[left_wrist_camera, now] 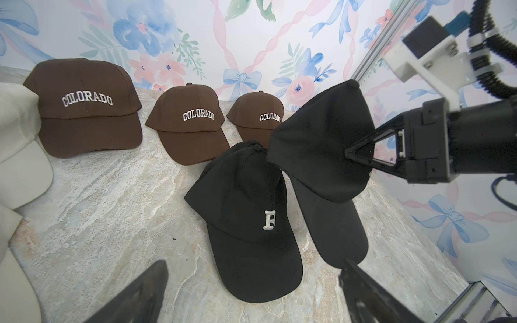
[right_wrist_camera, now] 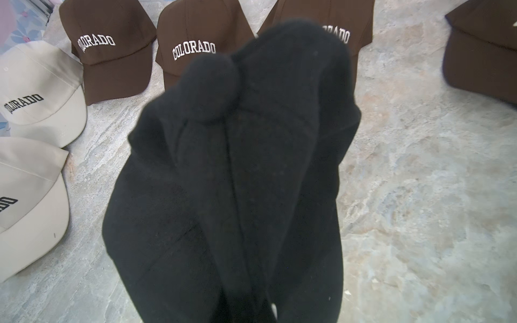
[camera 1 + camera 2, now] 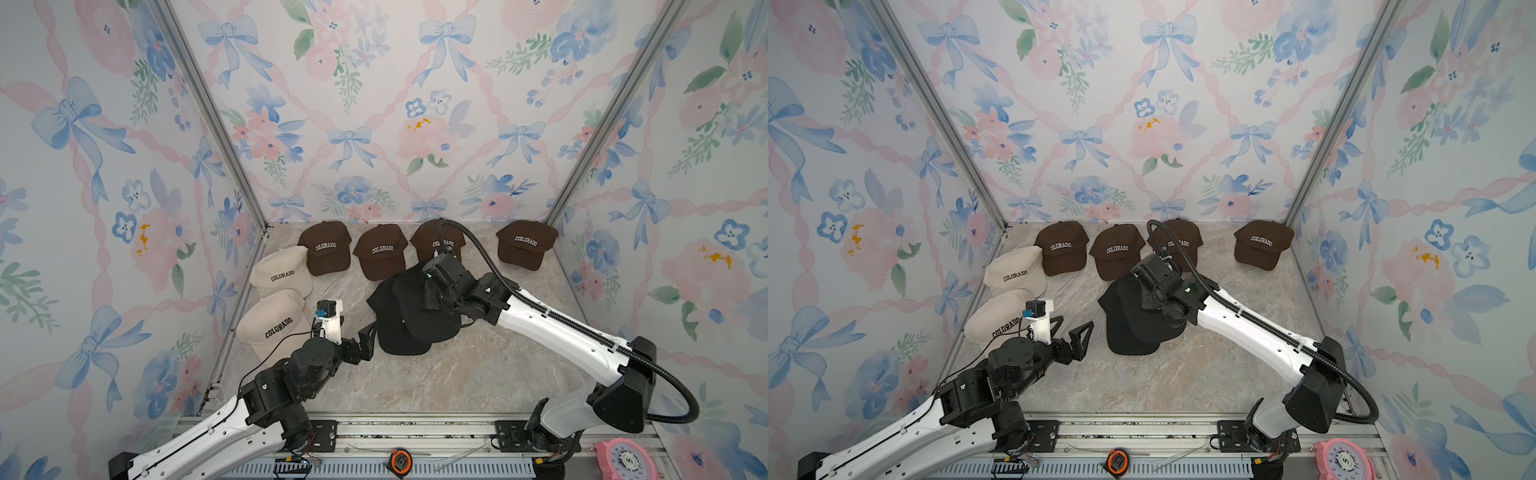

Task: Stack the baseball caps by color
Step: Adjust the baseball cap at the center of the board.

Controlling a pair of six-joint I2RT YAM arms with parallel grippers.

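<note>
Nine caps on marble counter (image 3: 478,374).
Brown caps, four: in a row along back edge, unstacked; leftmost (image 3: 325,247), rightmost (image 3: 525,244) near back right corner.
Cream caps, two: by left edge, far one (image 3: 282,272), near one (image 3: 274,322), overlapping only.
Black caps, three: two stacked at centre (image 1: 246,212); third black cap (image 1: 321,139) hanging above them, pinched at crown by right gripper (image 1: 348,153), jaws shut.
Left gripper (image 3: 1073,332): spread wide, holding nothing, just beside black stack.
Step in hand: likely adding third to black stack. Next: lower squarely over pile, then release.
</note>
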